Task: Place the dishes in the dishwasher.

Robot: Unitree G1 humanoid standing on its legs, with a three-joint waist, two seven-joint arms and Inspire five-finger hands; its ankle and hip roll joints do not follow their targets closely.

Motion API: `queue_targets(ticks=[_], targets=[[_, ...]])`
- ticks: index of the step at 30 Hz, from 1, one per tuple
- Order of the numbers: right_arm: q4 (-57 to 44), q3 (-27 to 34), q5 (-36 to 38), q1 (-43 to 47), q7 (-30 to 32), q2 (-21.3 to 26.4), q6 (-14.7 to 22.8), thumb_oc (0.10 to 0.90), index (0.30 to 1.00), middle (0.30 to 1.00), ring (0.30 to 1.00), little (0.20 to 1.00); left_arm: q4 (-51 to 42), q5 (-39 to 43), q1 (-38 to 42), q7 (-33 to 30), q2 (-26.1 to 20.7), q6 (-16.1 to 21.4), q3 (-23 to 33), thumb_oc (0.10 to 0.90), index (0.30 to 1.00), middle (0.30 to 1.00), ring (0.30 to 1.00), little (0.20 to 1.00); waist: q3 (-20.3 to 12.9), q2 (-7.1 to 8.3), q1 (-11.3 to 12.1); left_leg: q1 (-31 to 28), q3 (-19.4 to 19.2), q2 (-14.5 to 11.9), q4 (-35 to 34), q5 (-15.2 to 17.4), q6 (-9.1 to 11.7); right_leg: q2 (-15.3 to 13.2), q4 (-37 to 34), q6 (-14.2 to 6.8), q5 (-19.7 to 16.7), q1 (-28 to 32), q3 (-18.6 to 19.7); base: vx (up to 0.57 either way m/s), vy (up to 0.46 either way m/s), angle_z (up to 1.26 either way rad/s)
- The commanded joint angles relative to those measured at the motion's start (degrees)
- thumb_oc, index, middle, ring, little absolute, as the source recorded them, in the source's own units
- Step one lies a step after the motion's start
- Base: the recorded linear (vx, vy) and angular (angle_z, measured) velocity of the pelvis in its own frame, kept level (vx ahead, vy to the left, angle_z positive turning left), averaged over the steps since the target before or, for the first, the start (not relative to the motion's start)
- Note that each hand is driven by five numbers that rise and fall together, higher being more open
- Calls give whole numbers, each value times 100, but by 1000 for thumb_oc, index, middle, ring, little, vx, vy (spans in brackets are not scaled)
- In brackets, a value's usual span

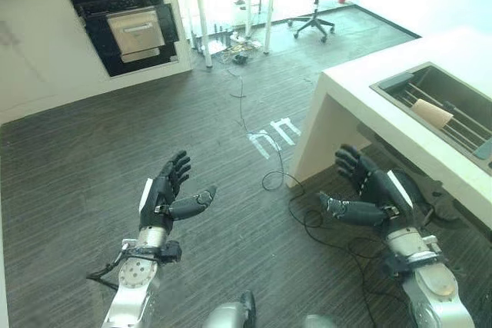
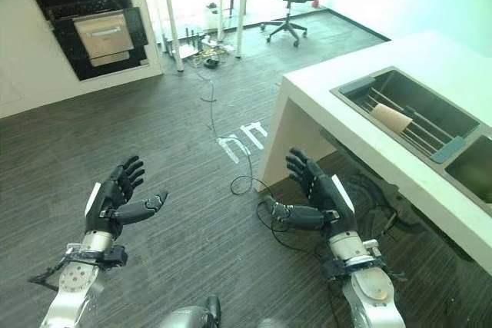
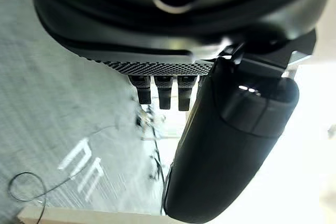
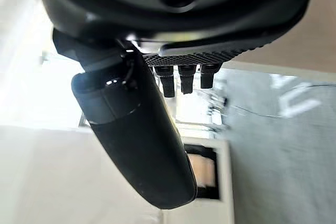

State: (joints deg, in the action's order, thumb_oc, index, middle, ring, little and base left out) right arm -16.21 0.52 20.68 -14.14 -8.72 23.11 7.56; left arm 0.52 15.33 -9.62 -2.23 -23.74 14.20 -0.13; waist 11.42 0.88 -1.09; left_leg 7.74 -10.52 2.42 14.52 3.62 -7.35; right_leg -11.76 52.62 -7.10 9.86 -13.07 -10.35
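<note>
Hovering over the grey floor (image 1: 115, 159), both hands are held out with nothing in them.
Left hand (image 1: 163, 194) and right hand (image 1: 367, 191) have fingers spread straight; a beige cup (image 2: 390, 117) lies in the desk's sink rack (image 2: 430, 130), and the dishwasher (image 1: 127, 24) stands well apart across the room.

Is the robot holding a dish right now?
No. The left robot hand and right robot hand are both open and hold nothing, above the floor.
</note>
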Motion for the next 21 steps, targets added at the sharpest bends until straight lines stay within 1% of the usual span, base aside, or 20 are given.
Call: queue_targets(ticks=[1, 2, 3, 4, 5, 6, 8, 9, 10, 13, 14, 15, 16, 17, 18, 19, 20, 21], targets=[[-209, 296, 374, 452, 235, 176, 814, 800, 900, 900, 900, 900, -896, -18, 393, -151, -362, 686, 133, 800, 900, 900, 900, 900, -208, -22, 87, -180, 427, -685, 267, 815, 726, 444, -2675, -105, -666, 832, -800, 230, -175, -73], [-252, 325, 425, 458, 230, 177, 837, 800, 900, 900, 900, 900, -1027, -24, 386, -204, -392, 704, 237, 800, 900, 900, 900, 900, -148, 24, 118, -295, 204, -769, 267, 881, 775, 253, -3252, -89, -833, 874, -1268, 357, -270, -35], [-311, 320, 586, 508, 167, 220, 842, 800, 900, 900, 900, 900, -1201, -188, 291, -355, -413, 834, 352, 800, 900, 900, 900, 900, -51, 128, 196, -626, -183, -869, 267, 1134, 890, -233, -3543, -250, -1199, 765, -1977, 301, -231, -76], [-331, 301, 678, 542, 130, 239, 867, 800, 900, 900, 900, 900, -1299, -287, 234, -477, -421, 901, 397, 800, 900, 900, 900, 900, 7, 176, 208, -760, -370, -895, 267, 1236, 897, -470, -3543, -326, -1410, 661, -2172, 279, -201, -128], [-342, 274, 729, 566, 136, 254, 910, 800, 900, 900, 900, 900, -1378, -366, 192, -575, -424, 977, 423, 800, 900, 900, 900, 900, 45, 206, 213, -861, -500, -907, 267, 1333, 880, -626, -3543, -379, -1545, 581, -2227, 204, -140, -191], [-361, 239, 728, 564, 205, 258, 983, 800, 900, 900, 900, 900, -1449, -372, 172, -593, -429, 1087, 436, 800, 900, 900, 900, 900, 70, 205, 227, -969, -596, -917, 267, 1450, 847, -671, -3543, -408, -1416, 547, -2133, 231, -179, -165], [-406, 228, 666, 546, 327, 257, 1016, 800, 900, 900, 900, 900, -1540, -376, 204, -605, -438, 1176, 412, 800, 900, 900, 900, 900, 32, 216, 173, -1028, -615, -911, 267, 1500, 807, -613, -3543, -355, -1224, 495, -1961, 266, -236, -77], [-428, 212, 607, 549, 467, 278, 1020, 800, 900, 900, 900, 900, -1607, -259, 225, -607, -456, 1204, 367, 800, 900, 900, 900, 900, -23, 213, 136, -1067, -655, -925, 267, 1497, 806, -549, -3543, -284, -995, 495, -1910, 308, -301, -23], [-443, 191, 620, 580, 565, 300, 998, 800, 900, 900, 900, 900, -1654, -130, 237, -585, -446, 1219, 347, 800, 900, 900, 900, 900, -84, 224, 113, -1120, -689, -926, 267, 1503, 808, -475, -3543, -245, -829, 515, -1892, 336, -346, -6], [-474, 183, 524, 639, 635, 353, 973, 800, 900, 900, 900, 900, -1744, 81, 294, -655, -367, 1310, 284, 800, 900, 900, 900, 900, -258, 233, -9, -1306, -800, -947, 267, 1501, 854, -203, -3543, -119, -533, 531, -1694, 318, -314, -15], [-500, 203, 491, 618, 672, 405, 978, 800, 900, 900, 900, 900, -1793, 78, 338, -732, -353, 1371, 246, 800, 900, 900, 900, 900, -322, 231, -80, -1431, -918, -1001, 267, 1286, 937, -93, -3543, -37, -430, 548, -1636, 456, -447, -47], [-477, 287, 538, 568, 668, 490, 1012, 800, 900, 900, 900, 900, -1806, 134, 387, -771, -347, 1441, 226, 800, 900, 900, 900, 900, -375, 215, -139, -1577, -1019, -1083, 267, 652, 1162, 70, -3543, 91, -278, 594, -1551, 430, -441, -71], [-469, 336, 495, 553, 663, 539, 1038, 800, 900, 900, 900, 900, -1816, 198, 414, -762, -334, 1457, 212, 800, 900, 900, 900, 900, -393, 247, -156, -1678, -1074, -1078, 267, 237, 1298, 114, -3543, 181, -193, 632, -1495, 335, -353, -86], [-465, 368, 474, 555, 641, 574, 1060, 800, 900, 900, 900, 900, -1817, 228, 430, -755, -320, 1474, 209, 800, 900, 900, 900, 900, -390, 282, -155, -1737, -1094, -1043, 305, 62, 1359, 123, -3543, 235, -144, 660, -1443, 249, -268, -60], [-465, 424, 521, 560, 545, 636, 1077, 800, 900, 900, 900, 900, -1831, 234, 451, -760, -283, 1530, 206, 800, 900, 900, 900, 900, -368, 295, -145, -1570, -955, -1061, 892, -139, 1472, 194, -3543, 346, -41, 728, -1348, 203, -219, -49], [-471, 448, 525, 572, 511, 650, 1087, 800, 900, 900, 900, 900, -1835, 221, 466, -751, -260, 1561, 194, 800, 900, 900, 900, 900, -359, 279, -137, -1425, -847, -1091, 1183, -201, 1519, 249, -3543, 404, 11, 753, -1314, 132, -217, -64], [-475, 478, 508, 610, 451, 672, 1091, 800, 900, 900, 900, 900, -1850, 198, 496, -783, -207, 1589, 192, 800, 900, 900, 900, 900, -273, 352, -73, -957, -705, -965, 1548, -201, 1391, 219, -3543, 473, -17, 792, -1236, 115, -118, -77], [-489, 467, 464, 688, 439, 675, 1039, 800, 900, 900, 900, 900, -1861, 191, 497, -782, -147, 1598, 222, 800, 900, 900, 900, 900, -233, 344, -22, -745, -566, -777, 1411, 21, 1230, 259, -3543, 449, 9, 814, -1083, 138, -45, -81]])
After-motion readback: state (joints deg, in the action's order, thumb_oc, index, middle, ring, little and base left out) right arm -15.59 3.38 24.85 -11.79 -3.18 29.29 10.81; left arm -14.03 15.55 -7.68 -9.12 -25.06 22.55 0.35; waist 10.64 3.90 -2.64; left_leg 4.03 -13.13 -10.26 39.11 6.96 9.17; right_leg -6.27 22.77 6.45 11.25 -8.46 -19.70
